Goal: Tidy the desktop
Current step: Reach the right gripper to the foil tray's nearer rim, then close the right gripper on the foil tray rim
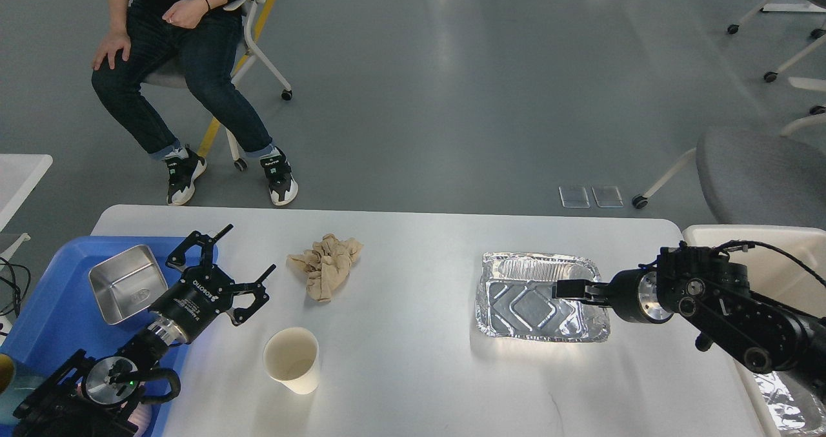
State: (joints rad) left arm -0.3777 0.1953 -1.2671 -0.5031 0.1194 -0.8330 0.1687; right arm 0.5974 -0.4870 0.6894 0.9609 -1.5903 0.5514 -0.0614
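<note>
Blue plastic tray [45, 308] at the far left already carries a steel container [127, 284], which I judge to be put away. The left gripper [222, 272] hovers at the tray's edge, fingers spread and empty. On the white desktop [413, 372] a paper cup [292, 360], a crumpled brown napkin [326, 266] and a foil tray [542, 296] remain. The right gripper [568, 289] is over the foil tray's right side; whether it grips I cannot tell. Most clearing looks undone.
</note>
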